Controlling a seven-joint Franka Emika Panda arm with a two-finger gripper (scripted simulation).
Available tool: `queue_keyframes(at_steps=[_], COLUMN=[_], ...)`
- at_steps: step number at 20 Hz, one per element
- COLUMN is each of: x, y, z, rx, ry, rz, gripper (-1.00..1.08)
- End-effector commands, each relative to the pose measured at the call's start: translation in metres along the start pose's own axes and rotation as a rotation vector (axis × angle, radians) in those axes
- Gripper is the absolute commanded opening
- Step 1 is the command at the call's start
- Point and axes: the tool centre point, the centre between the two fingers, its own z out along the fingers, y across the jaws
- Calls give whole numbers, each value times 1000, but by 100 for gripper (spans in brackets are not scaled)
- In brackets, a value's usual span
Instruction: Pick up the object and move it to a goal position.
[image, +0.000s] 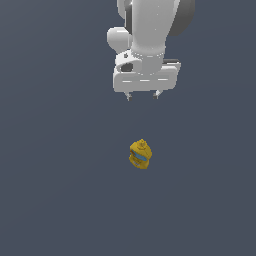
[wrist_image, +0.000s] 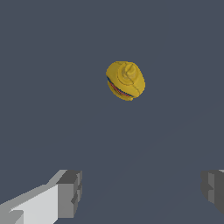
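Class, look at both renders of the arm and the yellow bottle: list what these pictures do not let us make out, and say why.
1. Exterior view: the arm above the hand is cut off by the top edge.
2. Both views: the writing on the yellow bottle label is too small to read.
3. Wrist view: the fingertips run off the frame edges.
4. Neither view shows any goal marker.

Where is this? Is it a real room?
Probably not a real room: it looks like a computer simulation. The floor is one flat grey-blue with no walls or furniture. Only a smooth white robot arm, its open gripper and a little yellow bottle are there.
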Motion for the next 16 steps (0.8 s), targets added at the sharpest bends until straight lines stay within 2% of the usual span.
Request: queue_keyframes(at_steps=[1, 9, 16], x=[0, -9, -7], y=[0, 8, 8], z=[0, 14, 15], rx=[0, -8, -8], ry=[0, -46, -45], rz=[0, 34, 23], gripper=[100, 100, 100])
